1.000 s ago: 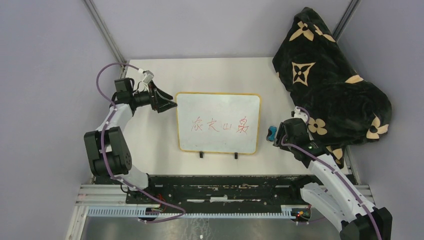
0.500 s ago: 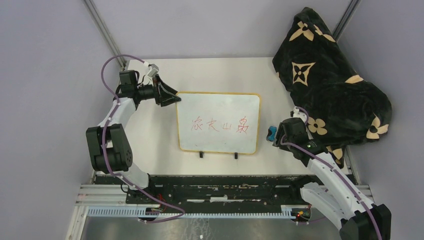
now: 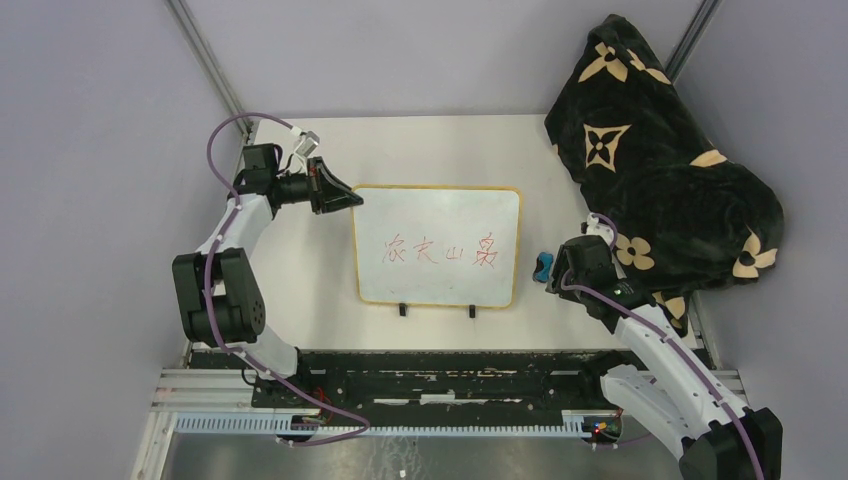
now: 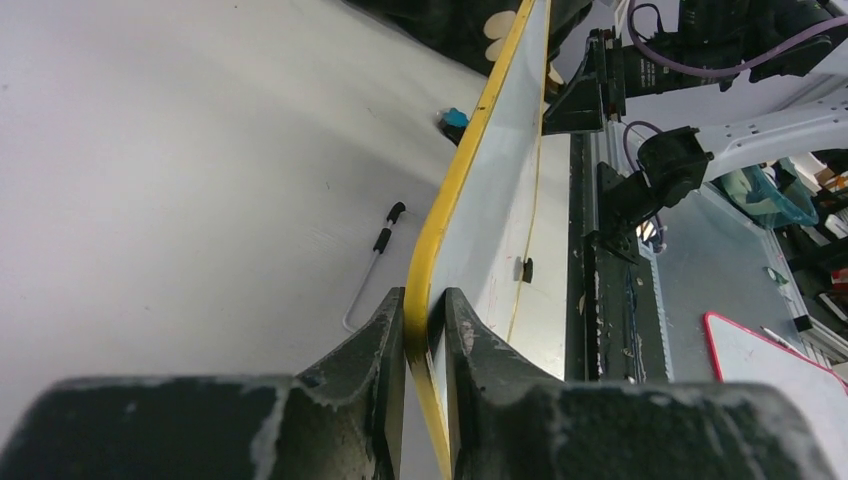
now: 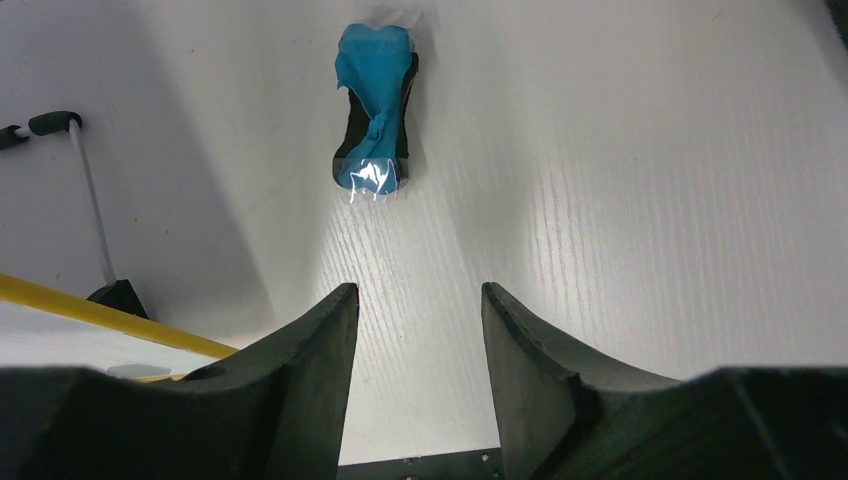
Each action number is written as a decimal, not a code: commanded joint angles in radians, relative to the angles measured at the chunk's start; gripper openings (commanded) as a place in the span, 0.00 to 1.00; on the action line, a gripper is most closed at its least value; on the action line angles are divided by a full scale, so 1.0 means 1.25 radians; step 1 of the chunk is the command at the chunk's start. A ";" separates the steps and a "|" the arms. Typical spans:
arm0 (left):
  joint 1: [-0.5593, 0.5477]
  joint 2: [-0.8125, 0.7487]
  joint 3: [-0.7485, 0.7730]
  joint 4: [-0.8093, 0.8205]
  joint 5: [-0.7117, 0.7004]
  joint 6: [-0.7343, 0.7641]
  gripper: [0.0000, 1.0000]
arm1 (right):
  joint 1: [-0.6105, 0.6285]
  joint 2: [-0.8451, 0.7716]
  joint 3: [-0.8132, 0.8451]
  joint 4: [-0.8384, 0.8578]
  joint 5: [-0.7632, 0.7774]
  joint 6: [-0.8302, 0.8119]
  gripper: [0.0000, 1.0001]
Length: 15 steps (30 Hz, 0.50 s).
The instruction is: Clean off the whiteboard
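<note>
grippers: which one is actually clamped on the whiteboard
The left gripper: it is shut on the yellow frame of the whiteboard. The right gripper is open and empty, the blue eraser lying ahead of it.

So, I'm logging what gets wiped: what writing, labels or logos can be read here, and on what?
"农夫山泉", as best it reads: red handwriting on the whiteboard.
"LV"-style monogram, tan, too small to be sure: repeated on the black blanket.
Eraser: no readable text.
</note>
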 commanded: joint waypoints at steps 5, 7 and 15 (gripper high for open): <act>-0.003 -0.021 0.050 -0.233 0.014 0.222 0.08 | 0.003 0.005 0.030 0.020 0.032 0.002 0.57; -0.003 -0.016 0.059 -0.288 0.010 0.273 0.05 | 0.002 0.015 0.042 0.016 0.044 0.007 0.57; -0.003 0.029 0.114 -0.542 0.005 0.512 0.03 | 0.002 0.144 0.176 -0.059 0.119 0.034 0.57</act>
